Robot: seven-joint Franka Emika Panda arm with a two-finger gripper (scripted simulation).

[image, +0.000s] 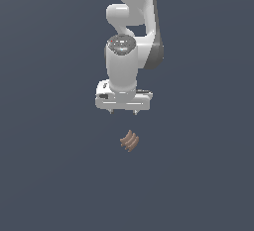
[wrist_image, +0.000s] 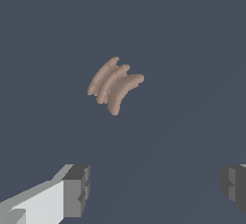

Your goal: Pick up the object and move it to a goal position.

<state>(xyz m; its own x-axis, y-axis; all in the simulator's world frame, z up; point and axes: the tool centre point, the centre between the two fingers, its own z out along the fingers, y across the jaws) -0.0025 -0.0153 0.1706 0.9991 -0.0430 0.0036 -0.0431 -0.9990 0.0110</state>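
Observation:
The object (image: 129, 141) is a small brown curved thing with parallel ridges, lying on the dark grey surface. In the exterior view it sits just below my white gripper (image: 123, 111), apart from it. In the wrist view the object (wrist_image: 114, 84) lies ahead of the fingertips, off the line between them. My gripper (wrist_image: 153, 189) is open, its two dark pads (wrist_image: 77, 189) wide apart with nothing between them. It hovers above the surface and touches nothing.
The white arm (image: 130, 22) rises from the gripper to the exterior view's top edge. The flat dark grey surface (image: 49, 175) fills the rest of both views. No goal marker shows.

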